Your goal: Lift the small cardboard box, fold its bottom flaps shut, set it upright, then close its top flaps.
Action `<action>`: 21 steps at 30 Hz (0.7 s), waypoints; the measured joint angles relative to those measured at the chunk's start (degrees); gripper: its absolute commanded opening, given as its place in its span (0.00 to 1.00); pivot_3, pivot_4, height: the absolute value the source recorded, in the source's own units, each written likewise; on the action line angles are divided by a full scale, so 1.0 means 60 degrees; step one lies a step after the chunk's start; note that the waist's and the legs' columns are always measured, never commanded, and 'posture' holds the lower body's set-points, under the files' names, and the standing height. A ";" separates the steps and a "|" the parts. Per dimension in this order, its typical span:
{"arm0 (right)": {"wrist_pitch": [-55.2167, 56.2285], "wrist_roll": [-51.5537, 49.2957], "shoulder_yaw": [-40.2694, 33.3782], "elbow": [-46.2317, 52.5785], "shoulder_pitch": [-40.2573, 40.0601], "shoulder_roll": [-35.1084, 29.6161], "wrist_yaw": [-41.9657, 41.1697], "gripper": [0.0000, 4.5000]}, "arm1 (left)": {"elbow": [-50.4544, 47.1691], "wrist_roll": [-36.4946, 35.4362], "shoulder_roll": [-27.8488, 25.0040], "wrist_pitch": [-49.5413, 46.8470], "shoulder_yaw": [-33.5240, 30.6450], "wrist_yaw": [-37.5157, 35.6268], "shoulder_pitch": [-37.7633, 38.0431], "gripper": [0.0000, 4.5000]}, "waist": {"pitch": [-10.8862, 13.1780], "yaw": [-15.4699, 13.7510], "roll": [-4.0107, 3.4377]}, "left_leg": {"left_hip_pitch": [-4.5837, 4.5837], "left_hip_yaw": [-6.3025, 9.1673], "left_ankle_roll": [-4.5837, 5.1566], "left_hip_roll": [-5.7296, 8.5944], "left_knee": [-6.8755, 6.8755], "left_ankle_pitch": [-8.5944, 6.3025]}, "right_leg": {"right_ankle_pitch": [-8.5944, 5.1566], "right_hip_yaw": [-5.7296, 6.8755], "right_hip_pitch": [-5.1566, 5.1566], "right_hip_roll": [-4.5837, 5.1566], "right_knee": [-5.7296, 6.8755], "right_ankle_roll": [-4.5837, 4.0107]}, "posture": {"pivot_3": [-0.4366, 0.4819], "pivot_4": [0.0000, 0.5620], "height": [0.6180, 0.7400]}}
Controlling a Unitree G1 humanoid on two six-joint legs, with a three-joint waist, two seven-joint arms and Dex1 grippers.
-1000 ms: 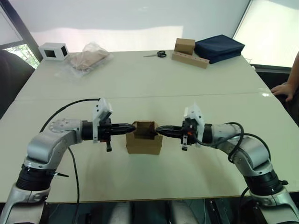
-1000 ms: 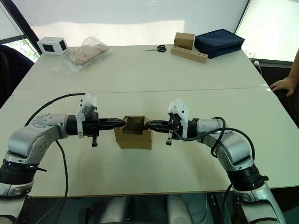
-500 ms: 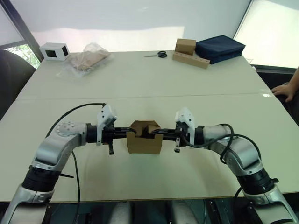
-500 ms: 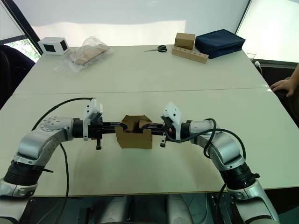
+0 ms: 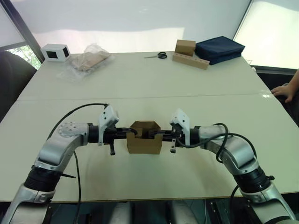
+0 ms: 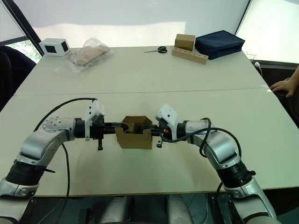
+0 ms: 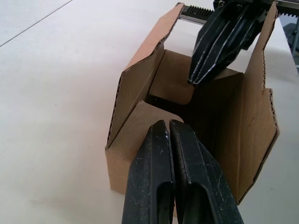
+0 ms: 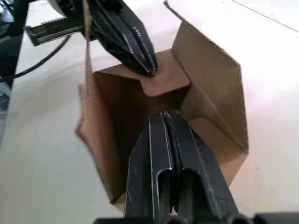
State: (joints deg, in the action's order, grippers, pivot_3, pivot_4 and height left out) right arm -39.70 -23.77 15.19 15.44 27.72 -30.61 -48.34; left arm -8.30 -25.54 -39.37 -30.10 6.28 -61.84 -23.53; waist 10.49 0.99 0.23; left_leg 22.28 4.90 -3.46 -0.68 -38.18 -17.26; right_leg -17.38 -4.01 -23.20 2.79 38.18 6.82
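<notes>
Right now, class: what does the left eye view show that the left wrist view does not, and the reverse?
Left eye view: the scissors, the white box, the plastic bag and the navy bag at the table's far edge.

Left wrist view: the corrugated flap edges, and the left gripper shut, pressing a side flap inward.

Both: the small cardboard box upright between the two grippers, with the right gripper pushing the opposite flap.

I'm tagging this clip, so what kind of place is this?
Probably an indoor workroom or lab: a big white table beside bright windows, with scissors, a dark blue bag and the small cardboard box on it.
</notes>
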 measured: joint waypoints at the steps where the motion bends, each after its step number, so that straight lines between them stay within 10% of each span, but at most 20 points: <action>1: -0.0023 0.0040 0.0032 0.0002 0.0036 -0.0003 0.0016 0.00 | 0.0026 0.0031 -0.0028 0.0057 0.0047 -0.0029 -0.0028 0.02 | -0.0003 -0.0002 -0.0001 | 0.0000 0.0000 0.0000 0.0000 0.0000 0.0000 | 0.0000 0.0000 0.0000 0.0000 -0.0001 0.0000 | 0.48 0.27 1.00; 21: -0.0680 -0.0787 -0.1370 0.0455 0.0291 -0.0680 -0.0441 0.00 | 0.0494 -0.0496 -0.0585 -0.0870 -0.0672 -0.0360 -0.0768 0.02 | -0.0021 0.0022 -0.0013 | 0.0020 0.0001 0.0007 0.0000 0.0005 -0.0004 | 0.0000 0.0000 -0.0021 -0.0003 -0.0006 0.0000 | 0.48 0.27 1.00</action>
State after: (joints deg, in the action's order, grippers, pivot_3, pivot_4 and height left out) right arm -43.78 -28.49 6.97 18.16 29.46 -34.69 -50.98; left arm -5.33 -28.51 -42.88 -35.32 2.25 -64.00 -28.14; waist 10.37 1.12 0.15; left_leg 22.40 4.91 -3.42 -0.68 -38.14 -17.28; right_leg -17.38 -4.01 -23.33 2.77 38.15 6.81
